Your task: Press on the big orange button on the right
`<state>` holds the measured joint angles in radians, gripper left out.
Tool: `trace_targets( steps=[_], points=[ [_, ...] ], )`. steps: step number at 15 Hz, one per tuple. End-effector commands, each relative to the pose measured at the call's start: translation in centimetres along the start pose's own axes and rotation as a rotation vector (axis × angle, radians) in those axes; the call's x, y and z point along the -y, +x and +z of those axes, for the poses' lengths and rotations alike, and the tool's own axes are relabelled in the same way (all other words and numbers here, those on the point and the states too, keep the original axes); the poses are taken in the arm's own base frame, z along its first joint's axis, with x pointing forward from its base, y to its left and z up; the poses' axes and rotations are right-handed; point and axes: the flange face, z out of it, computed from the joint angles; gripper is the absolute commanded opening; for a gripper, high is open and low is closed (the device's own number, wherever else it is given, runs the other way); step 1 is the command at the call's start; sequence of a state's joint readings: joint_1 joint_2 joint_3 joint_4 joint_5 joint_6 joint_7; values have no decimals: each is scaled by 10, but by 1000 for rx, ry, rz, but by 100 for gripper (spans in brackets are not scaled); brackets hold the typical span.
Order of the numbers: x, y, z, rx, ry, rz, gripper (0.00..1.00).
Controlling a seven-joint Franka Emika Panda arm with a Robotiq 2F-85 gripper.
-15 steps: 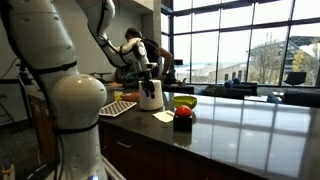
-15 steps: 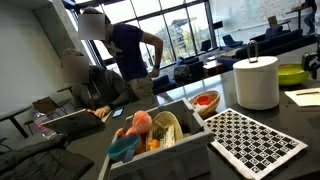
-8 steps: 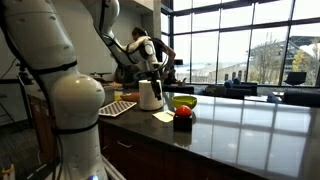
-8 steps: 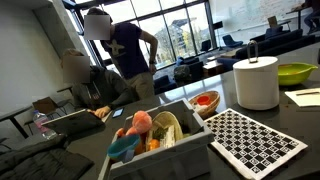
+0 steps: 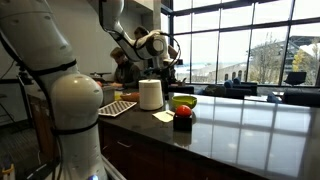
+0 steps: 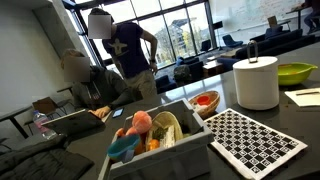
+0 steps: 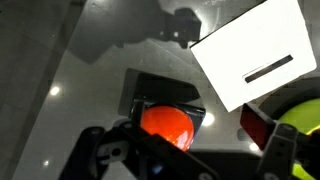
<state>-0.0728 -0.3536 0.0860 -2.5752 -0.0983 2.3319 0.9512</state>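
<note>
Pincer point(image 7: 188, 160) hangs in the air over the tabletop point(image 7: 60, 70); its two fingers point(image 7: 98, 158) stand wide apart and hold nothing; in an exterior view the pincer point(image 5: 167, 70) sits at the end of the white arm point(image 5: 120, 20), only a little above the things and not touching any of them.

Right under it, in the wrist view, is the big orange button point(image 7: 166, 126); its round top is shiny and sits on a dark base point(image 7: 160, 92); in an exterior view the big orange button point(image 5: 183, 113) stands near the tabletop edge that faces the camera.

Just beside the button lies a white paper point(image 7: 255, 55) flat on the tabletop; the yellow-green bowl point(image 7: 305, 125) is near the button too, and in an exterior view the bowl point(image 5: 184, 101) is just behind it, farther from that edge.

The white cylinder point(image 5: 150, 93) stands upright near the bowl; a checkered board point(image 5: 118, 108) lies flat next to it; both exterior views show these two.

A grey bin point(image 6: 150, 150) full of soft toys stands near the checkered board, by a tabletop corner.
</note>
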Motion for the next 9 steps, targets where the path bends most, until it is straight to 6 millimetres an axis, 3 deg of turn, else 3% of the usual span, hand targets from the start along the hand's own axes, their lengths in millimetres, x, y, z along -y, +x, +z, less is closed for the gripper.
trace_targets(
  steps=[1, 5, 9],
  points=[
    [-27, 15, -11, 21, 18, 87, 69],
    [-46, 34, -21, 14, 31, 152, 38],
    [-50, 41, -27, 13, 54, 173, 8]
  ],
)
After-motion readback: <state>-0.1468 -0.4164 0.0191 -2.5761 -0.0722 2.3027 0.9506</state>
